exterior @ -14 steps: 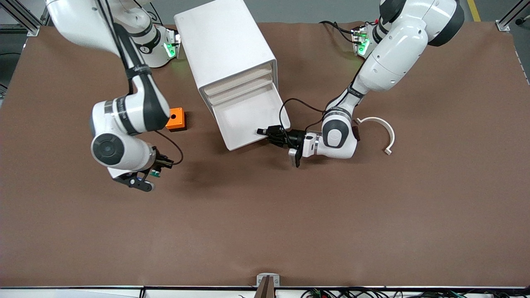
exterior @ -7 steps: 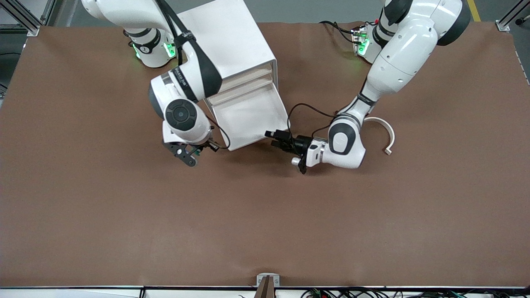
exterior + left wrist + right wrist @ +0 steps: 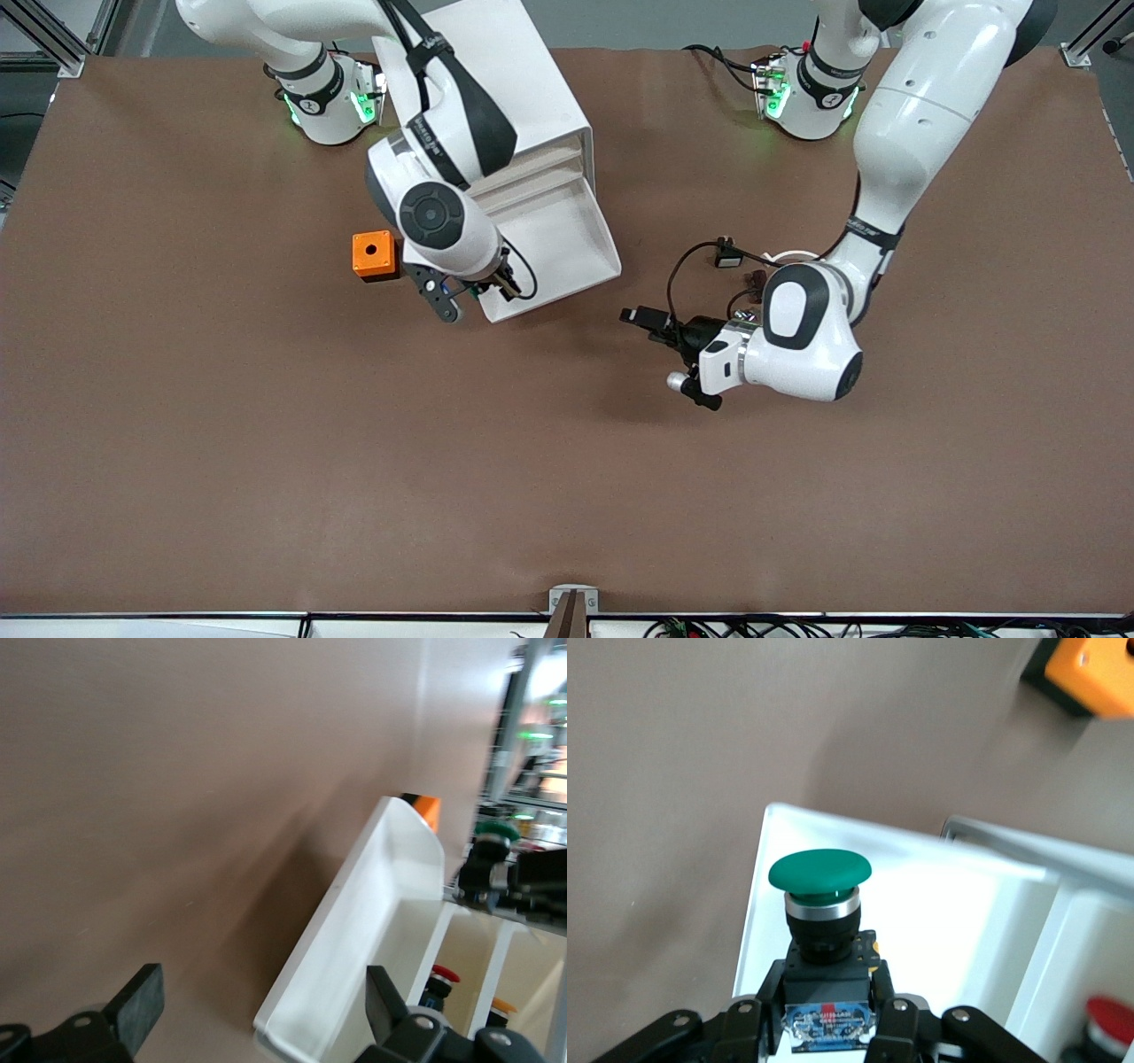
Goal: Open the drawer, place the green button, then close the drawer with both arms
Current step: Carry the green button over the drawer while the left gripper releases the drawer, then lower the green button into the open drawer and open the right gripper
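Observation:
The white cabinet (image 3: 478, 80) has its lowest drawer (image 3: 567, 239) pulled out. My right gripper (image 3: 478, 288) is shut on the green-capped button (image 3: 819, 873) and holds it upright over the open drawer's front corner at the right arm's end. In the right wrist view my right gripper (image 3: 826, 1005) clamps the button's black-and-blue body. My left gripper (image 3: 645, 321) is open and empty over bare table, apart from the drawer front, toward the left arm's end. The left wrist view shows its open fingers (image 3: 142, 997), the drawer's front wall (image 3: 354, 948) and the held button (image 3: 496, 828).
An orange box (image 3: 373, 255) with a round hole sits on the table beside the right arm's wrist. A white curved piece (image 3: 788, 255) lies mostly hidden under the left arm. A red-capped button (image 3: 443, 974) shows inside the cabinet.
My right arm has carried the button from over the table at its own end to the drawer's front corner. My left gripper has drawn back from the drawer front.

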Motion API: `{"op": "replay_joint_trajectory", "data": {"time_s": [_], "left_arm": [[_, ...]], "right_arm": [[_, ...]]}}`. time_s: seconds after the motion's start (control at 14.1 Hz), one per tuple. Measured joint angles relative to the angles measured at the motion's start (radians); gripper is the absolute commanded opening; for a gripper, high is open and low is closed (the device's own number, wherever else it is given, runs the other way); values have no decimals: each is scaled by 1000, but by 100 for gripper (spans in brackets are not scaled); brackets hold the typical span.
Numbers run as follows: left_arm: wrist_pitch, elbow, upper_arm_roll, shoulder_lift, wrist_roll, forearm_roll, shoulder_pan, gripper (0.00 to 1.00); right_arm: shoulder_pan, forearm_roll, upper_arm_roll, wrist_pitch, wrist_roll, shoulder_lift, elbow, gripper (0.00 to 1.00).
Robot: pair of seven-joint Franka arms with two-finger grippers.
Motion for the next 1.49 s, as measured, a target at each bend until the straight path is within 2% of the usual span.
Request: {"op": "replay_joint_trajectory", "data": {"time_s": [0.28, 0.5, 0.78, 1.06, 1.21, 1.42, 1.49], "left_arm": [[-108, 127, 0, -35, -203, 313, 12, 100], [-128, 144, -1, -70, -264, 491, 9, 100], [-129, 143, -5, -74, -438, 732, -9, 100], [-95, 144, -7, -71, -712, 795, -35, 100], [-55, 143, -8, -59, -833, 795, -51, 100], [7, 142, -9, -36, -1005, 799, -120, 100], [19, 142, -8, -30, -1044, 802, -147, 100]], "right_arm": [[73, 0, 0, 109, 104, 8, -46, 15], [111, 2, 0, 185, 133, 23, -86, 15], [137, 61, -1, 231, 138, 30, -121, 15], [151, 77, 0, 239, 150, 31, -125, 26], [151, 78, -2, 240, 152, 31, -128, 27], [151, 78, -5, 240, 155, 36, -130, 30], [151, 78, -5, 241, 155, 38, -130, 35]]}}
